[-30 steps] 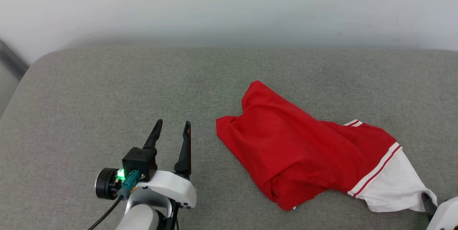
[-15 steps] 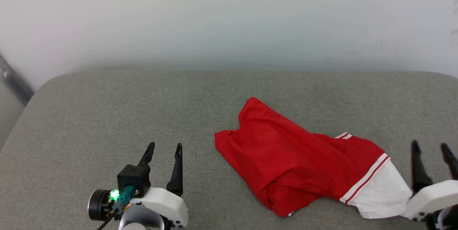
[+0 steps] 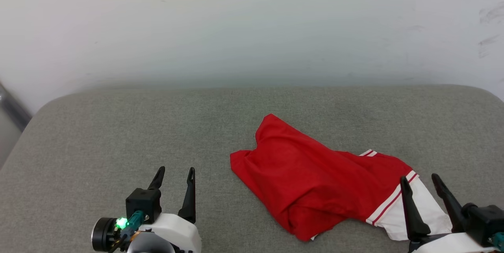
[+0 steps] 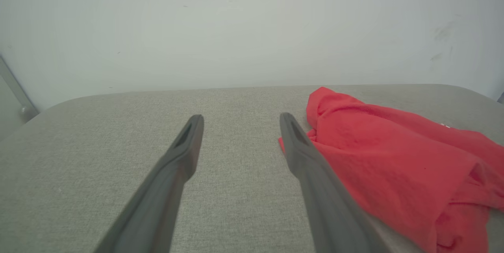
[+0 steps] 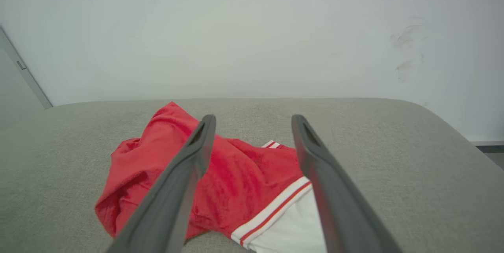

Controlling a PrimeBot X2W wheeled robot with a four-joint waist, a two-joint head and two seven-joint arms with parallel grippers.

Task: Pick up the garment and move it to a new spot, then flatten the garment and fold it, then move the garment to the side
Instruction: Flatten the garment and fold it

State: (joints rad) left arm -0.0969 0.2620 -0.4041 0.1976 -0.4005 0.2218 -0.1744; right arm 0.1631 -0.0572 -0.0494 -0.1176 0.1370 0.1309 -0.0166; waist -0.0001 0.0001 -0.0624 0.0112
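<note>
On the grey upholstered cushion (image 3: 118, 127), towards its right half and nearer its front edge than its back edge, lies the garment (image 3: 315, 190), a bright red T-shirt. It is crumpled and loosely doubled over itself. One red corner points towards the cushion's back edge, and a thick folded edge faces the front. Its white sleeve (image 3: 427, 205) trails towards the cushion's right end, joined to the red body by white-and-red striped trim (image 3: 390, 202).

The left gripper (image 3: 177, 169) is over the cushion's front-left part. Its two dark fingers are spread apart with nothing between them, clear of the shirt, and a green light (image 3: 121, 222) glows on its wrist.

The right gripper (image 3: 418, 177) is at the cushion's front-right, fingers likewise spread and holding nothing. In the right wrist view they straddle the sleeve and its trim. The tips are above the cloth, not touching it.

A pale wall (image 3: 252, 21) rises behind the cushion's back edge, with faint dark scuffs (image 3: 488, 13) above its right end.
</note>
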